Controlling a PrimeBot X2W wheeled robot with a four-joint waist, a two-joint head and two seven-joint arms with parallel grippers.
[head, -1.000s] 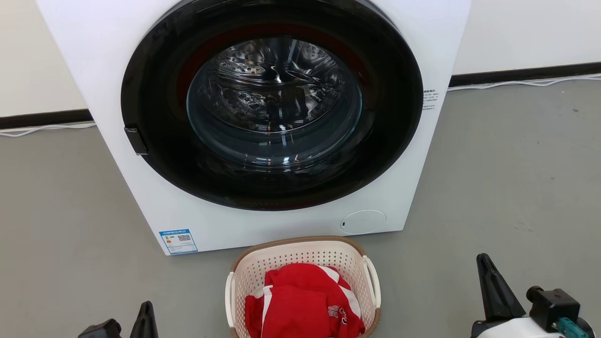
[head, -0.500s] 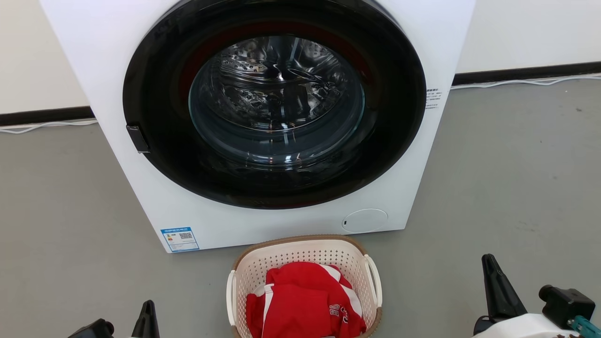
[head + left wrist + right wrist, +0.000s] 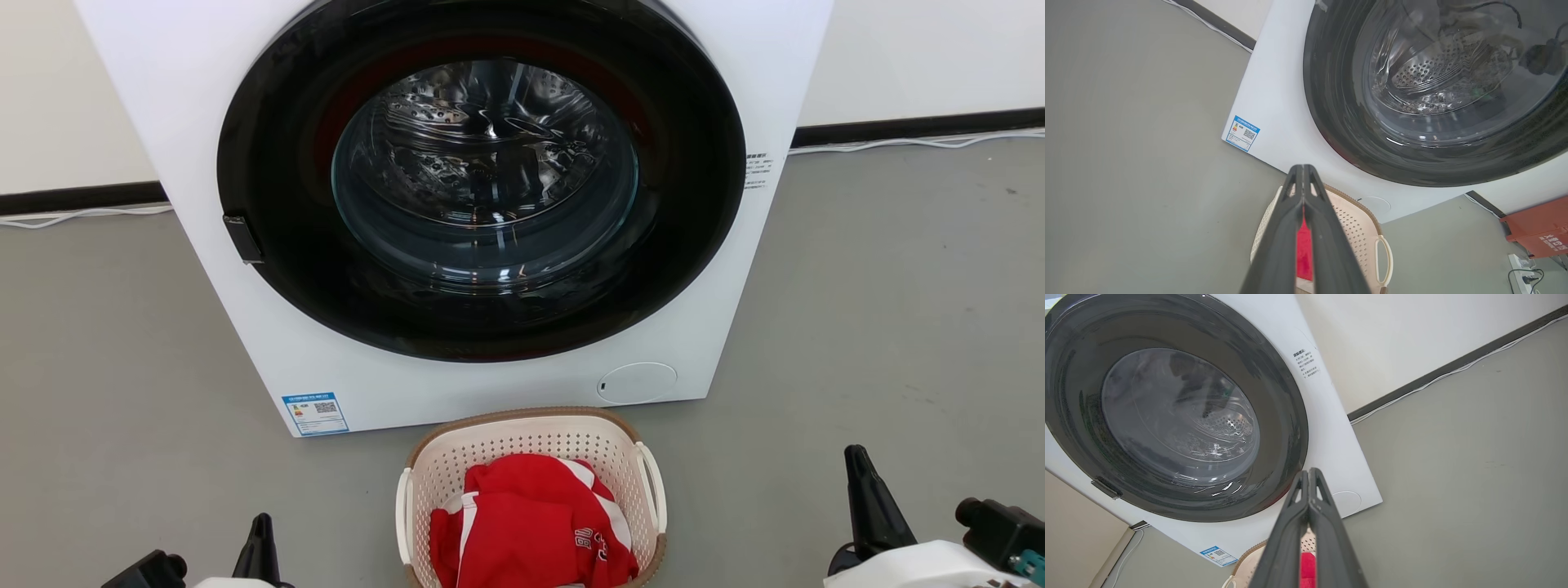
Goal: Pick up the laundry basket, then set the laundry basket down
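laundry basket [image 3: 522, 443] stiff perforated plastic, likely light, soft red garment [image 3: 531, 523] inside; grab by side loop handles [image 3: 658, 494]; left gripper [image 3: 262, 527], right gripper [image 3: 857, 461] both pressed together, empty

The laundry basket [image 3: 522, 441] is smooth cream plastic punched with small holes, its rim moulded in a brown woven look, and the red garment [image 3: 522, 527] in it is soft cloth with white trim. The washer [image 3: 457, 392] has a smooth, glossy white casing, a shiny black door [image 3: 690, 204] ring around clear glass, and a bright perforated metal drum [image 3: 457, 139]. The floor [image 3: 882, 310] is matt grey.
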